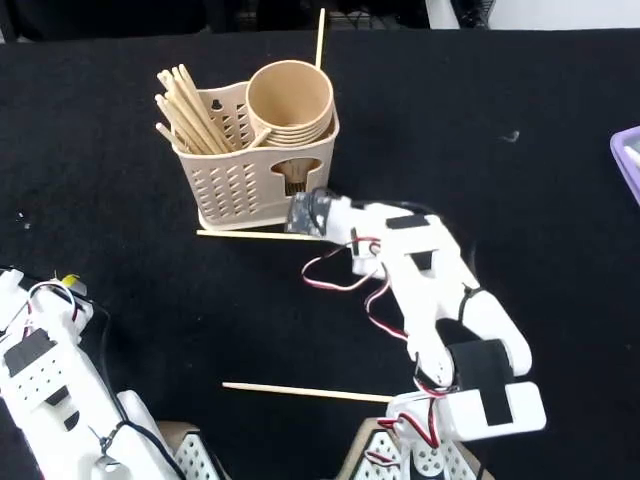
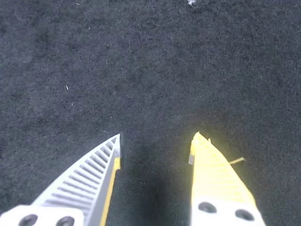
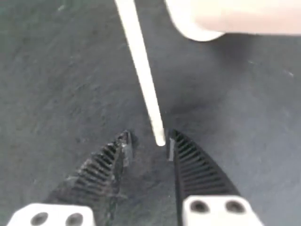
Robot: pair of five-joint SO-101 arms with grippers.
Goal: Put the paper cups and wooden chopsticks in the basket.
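Black cloth covers the desk (image 1: pixel 520 90). Toward its far side stands a beige perforated plastic basket (image 1: pixel 240 185). Inside it a stack of brown paper cups (image 1: pixel 290 98) sits on one side, and a bundle of light wooden chopsticks (image 1: pixel 185 112) leans on the other. A single wooden chopstick (image 1: pixel 250 234) lies flat on the cloth just in front of the basket. A second loose chopstick (image 1: pixel 305 392) lies well apart from it, near the arm bases. The white right arm (image 1: pixel 430 290) stretches toward the basket, and the right pincer (image 1: pixel 308 215) is low at one end of the single wooden chopstick. The white left arm (image 1: pixel 45 380) is at the near left corner. A purple container edge (image 1: pixel 626 160) shows at the right border.

From the left wrist, the left pincer (image 2: pixel 157 136) has one grey finger and one yellow finger, wide apart over the black cloth.

From the right wrist, the right pincer (image 3: pixel 148 136) has its dark fingers apart. The end of the single wooden chopstick (image 3: pixel 141 70) lies between the tips, closer to one of them and not clamped. A rounded corner of the basket (image 3: pixel 225 19) is just beyond.
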